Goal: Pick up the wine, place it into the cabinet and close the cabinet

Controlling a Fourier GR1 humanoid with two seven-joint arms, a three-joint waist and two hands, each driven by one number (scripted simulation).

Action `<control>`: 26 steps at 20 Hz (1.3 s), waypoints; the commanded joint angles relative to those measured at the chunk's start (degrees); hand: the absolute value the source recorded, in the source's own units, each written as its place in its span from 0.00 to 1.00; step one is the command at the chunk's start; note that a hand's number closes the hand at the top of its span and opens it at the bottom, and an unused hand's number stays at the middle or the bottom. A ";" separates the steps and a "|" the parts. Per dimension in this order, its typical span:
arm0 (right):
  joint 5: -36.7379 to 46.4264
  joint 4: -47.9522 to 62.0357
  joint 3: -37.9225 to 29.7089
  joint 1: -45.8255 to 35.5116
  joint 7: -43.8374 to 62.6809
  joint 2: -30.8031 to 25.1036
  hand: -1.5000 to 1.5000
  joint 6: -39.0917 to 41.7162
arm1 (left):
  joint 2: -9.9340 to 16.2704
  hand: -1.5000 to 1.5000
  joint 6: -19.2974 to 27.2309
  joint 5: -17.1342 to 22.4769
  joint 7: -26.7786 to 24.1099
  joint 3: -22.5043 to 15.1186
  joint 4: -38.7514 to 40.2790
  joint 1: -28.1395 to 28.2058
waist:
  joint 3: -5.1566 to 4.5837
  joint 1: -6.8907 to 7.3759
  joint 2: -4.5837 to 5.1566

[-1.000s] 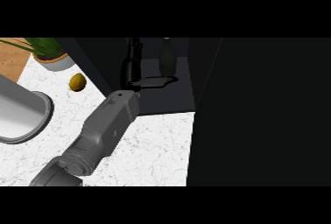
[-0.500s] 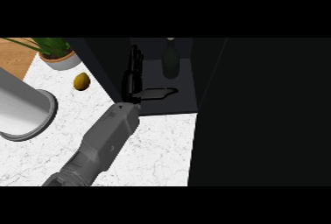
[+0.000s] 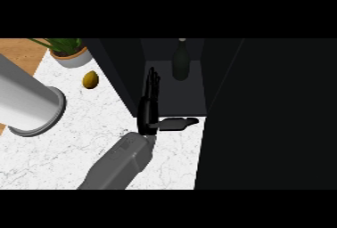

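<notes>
1 hand (image 3: 150, 104), fingers straight, near wine (image 3: 182, 60).

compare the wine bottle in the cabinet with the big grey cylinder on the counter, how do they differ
The wine bottle is dark and slender with a narrow neck; the grey cylinder is pale, wide and the same width along its length. The wine bottle stands at the back of the open cabinet; the grey cylinder is out on the white counter at the view's left, partly cut off by the edge. Both are round-bodied, and neither is touched by a hand.
</notes>
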 commanded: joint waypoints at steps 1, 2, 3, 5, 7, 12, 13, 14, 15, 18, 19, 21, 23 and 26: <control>-2.24 -5.52 -1.72 3.96 0.40 -0.87 0.00 0.76 | 0.00 0.00 9.52 -0.56 3.62 -6.79 -13.39 3.73 | 0.03 0.55 -0.08; 2.52 -1.70 2.33 3.19 -2.06 0.93 0.00 0.05 | 0.00 0.00 7.26 -3.38 1.92 -6.91 -15.20 9.36 | 0.00 1.13 0.01; 0.05 -3.74 1.25 2.95 -0.57 0.41 0.00 0.11 | 0.00 0.00 11.08 -0.96 1.87 -9.61 -17.21 8.08 | -0.01 0.53 0.10; -3.65 -2.55 -2.27 3.56 -1.58 -0.91 0.00 1.62 | 0.74 0.00 7.60 -4.95 2.17 -7.20 -20.81 13.69 | 0.01 0.96 0.15; -3.16 -5.33 -2.21 -0.90 4.66 -0.93 0.00 -1.02 | 1.18 0.00 12.79 -6.65 4.05 -11.70 -28.92 17.52 | -0.01 1.35 -0.06; -1.87 -3.55 -1.28 1.95 0.82 -0.23 0.00 -0.30 | 6.75 0.00 17.93 -10.54 9.77 -12.45 -41.34 23.17 | 0.00 1.12 0.11; 1.30 -0.89 0.78 0.26 -0.49 0.56 0.00 -0.77 | 9.20 0.00 20.58 -12.05 13.15 -15.12 -46.44 24.07 | 0.01 1.40 0.05; -6.09 -5.66 -3.86 5.10 0.36 -2.25 0.00 2.58 | 8.06 0.00 14.98 -11.55 8.67 -11.94 -41.04 25.82 | 0.01 0.77 0.19; -2.89 -3.37 -2.32 -4.69 6.14 -0.95 0.00 -1.93 | 8.20 0.00 17.22 -12.22 10.71 -13.22 -44.96 26.12 | -0.03 1.15 0.17; -3.28 -0.82 -1.62 4.50 -3.19 -0.41 0.00 2.31 | 10.65 0.00 14.00 -12.72 8.93 -13.07 -50.65 32.42 | 0.00 0.94 0.23; -3.11 -0.95 -1.96 1.47 -1.02 -0.99 0.00 1.83 | 12.66 0.00 17.26 -14.39 11.54 -14.92 -56.12 32.83 | 0.00 1.11 0.18; -6.24 -2.02 -0.82 4.68 -1.57 -0.54 0.00 3.24 | 16.00 0.00 16.04 -14.76 14.22 -14.80 -58.31 32.89 | 0.03 0.94 0.18; -7.94 -2.07 -0.87 4.19 -0.44 -0.09 0.00 3.07 | 12.54 0.00 16.47 -16.92 12.60 -17.47 -56.45 32.93 | 0.02 0.81 0.21; -7.92 -7.72 2.03 6.97 4.97 -1.46 1.00 4.23 | 19.52 0.00 10.83 -14.78 11.33 -15.45 -61.30 38.93 | -0.02 0.82 0.10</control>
